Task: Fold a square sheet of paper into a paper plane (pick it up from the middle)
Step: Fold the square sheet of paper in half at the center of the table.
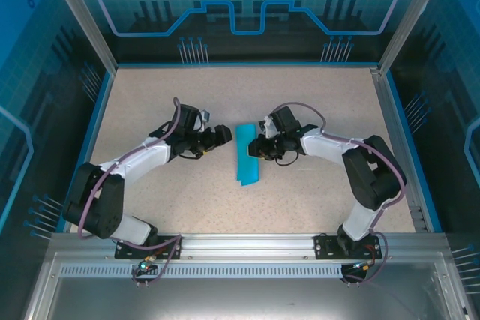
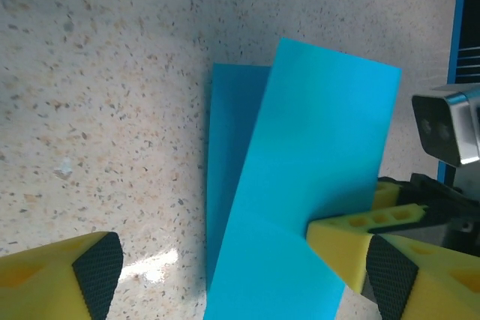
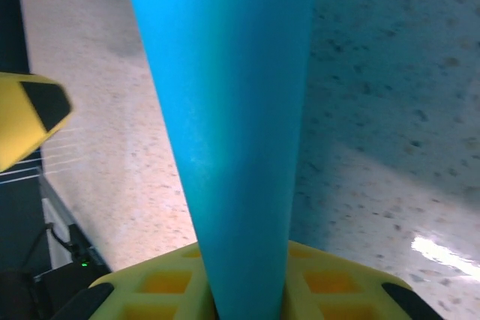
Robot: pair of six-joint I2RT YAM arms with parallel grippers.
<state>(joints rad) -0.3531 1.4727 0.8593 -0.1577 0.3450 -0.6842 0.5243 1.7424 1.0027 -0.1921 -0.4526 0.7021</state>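
The square sheet of paper is teal-blue and lies at the table's middle, folded over into a long narrow shape. In the left wrist view the sheet of paper shows two layers, the upper one skewed over the lower. My right gripper is shut on its right edge; in its wrist view the paper rises from between the yellow jaws of the right gripper. My left gripper stands open just left of the sheet, and the left gripper is clear of the paper with its fingers wide apart.
The speckled beige table has a blue rim on the left and back. An aluminium rail with both arm bases runs along the near edge. Transparent walls enclose the sides.
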